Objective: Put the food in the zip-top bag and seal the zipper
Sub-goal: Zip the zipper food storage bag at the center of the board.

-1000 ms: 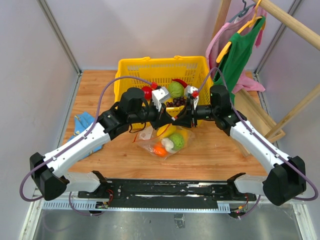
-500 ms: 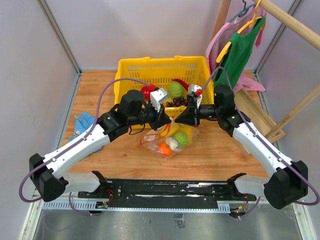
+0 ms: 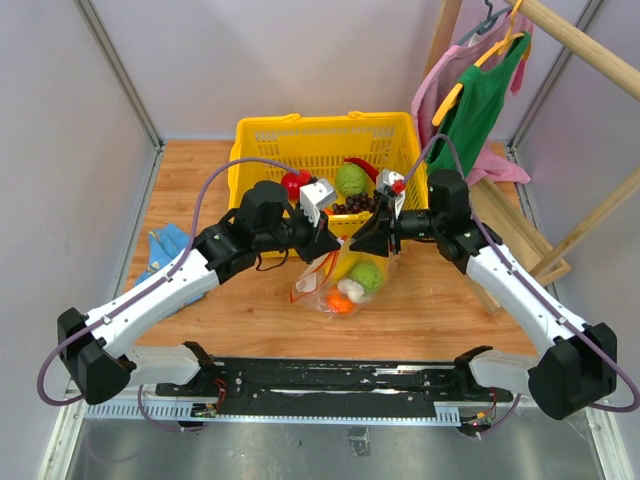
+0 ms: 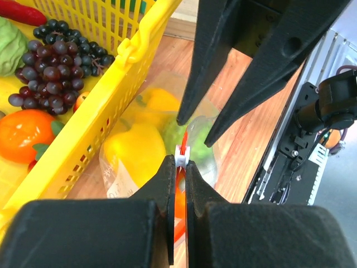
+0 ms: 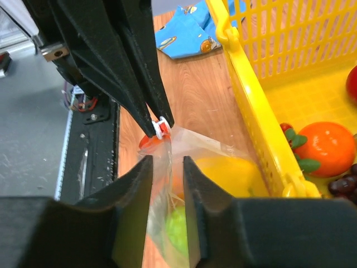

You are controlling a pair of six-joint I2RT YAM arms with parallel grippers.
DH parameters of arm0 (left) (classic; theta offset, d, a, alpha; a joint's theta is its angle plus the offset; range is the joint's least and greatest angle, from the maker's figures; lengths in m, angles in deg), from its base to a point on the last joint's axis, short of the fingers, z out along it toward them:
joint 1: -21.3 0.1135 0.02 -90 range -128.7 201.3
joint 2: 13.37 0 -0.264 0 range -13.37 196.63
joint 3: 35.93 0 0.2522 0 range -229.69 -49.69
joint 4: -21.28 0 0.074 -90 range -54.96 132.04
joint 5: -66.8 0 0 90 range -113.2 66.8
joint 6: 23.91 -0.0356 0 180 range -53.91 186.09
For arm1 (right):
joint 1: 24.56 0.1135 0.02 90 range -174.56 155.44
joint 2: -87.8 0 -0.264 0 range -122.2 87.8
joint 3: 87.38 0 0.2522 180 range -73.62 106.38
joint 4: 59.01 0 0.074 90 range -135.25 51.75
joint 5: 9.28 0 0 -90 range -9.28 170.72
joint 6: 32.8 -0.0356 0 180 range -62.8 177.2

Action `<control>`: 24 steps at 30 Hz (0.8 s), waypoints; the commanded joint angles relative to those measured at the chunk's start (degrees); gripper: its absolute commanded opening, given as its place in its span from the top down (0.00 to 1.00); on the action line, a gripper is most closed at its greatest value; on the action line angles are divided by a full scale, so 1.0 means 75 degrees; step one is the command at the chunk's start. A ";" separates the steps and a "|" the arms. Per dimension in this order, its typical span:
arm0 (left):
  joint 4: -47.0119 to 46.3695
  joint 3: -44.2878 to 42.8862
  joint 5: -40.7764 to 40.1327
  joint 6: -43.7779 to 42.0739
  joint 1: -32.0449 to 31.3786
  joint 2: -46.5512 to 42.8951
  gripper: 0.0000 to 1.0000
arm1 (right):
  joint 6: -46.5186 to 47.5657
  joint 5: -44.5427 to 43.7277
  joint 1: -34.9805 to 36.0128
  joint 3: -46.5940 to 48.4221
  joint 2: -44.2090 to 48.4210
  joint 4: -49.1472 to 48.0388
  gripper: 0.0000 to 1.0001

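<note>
Clear soft zip-top bag (image 3: 345, 280) of glossy toy food, mid-table before yellow lattice basket (image 3: 262, 140) | left gripper (image 4: 177, 167) pinching red-orange zipper (image 4: 179, 192) | right gripper (image 5: 165, 162) fingers slightly apart around bag edge

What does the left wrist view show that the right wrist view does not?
Only the left wrist view shows the grapes in full; both show the left hand pinching the zipper at its white slider. Only the right wrist view shows the blue cloth; both show the right hand astride the bag's top. Both show the basket, bag and food.
</note>
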 commanded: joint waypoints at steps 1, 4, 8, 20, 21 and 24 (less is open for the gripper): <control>0.0039 -0.0161 0.0315 -0.0102 0.0061 -0.0031 1.00 | 0.0444 0.0285 0.0134 0.0294 -0.0003 0.0064 0.66; 0.0019 -0.0279 0.0440 -0.0147 0.0060 0.0037 1.00 | 0.0699 0.0280 0.0212 0.0417 -0.0207 0.0326 0.57; -0.0065 -0.0341 0.0620 -0.0115 0.0061 0.0093 1.00 | 0.1058 0.0318 0.0318 0.0589 -0.0489 0.0679 0.55; 0.0465 -0.0074 0.0570 -0.0110 0.0060 0.0142 1.00 | 0.0570 -0.0056 0.0328 0.0984 -0.0535 0.0637 0.99; 0.0544 -0.0031 0.0461 -0.0113 0.0061 0.0136 1.00 | 0.0408 -0.0047 0.0280 0.0928 -0.0450 0.0449 0.99; 0.0793 0.0083 0.0205 -0.0113 0.0061 0.0146 1.00 | -0.0157 -0.0024 0.0139 0.0676 -0.0178 -0.0296 0.99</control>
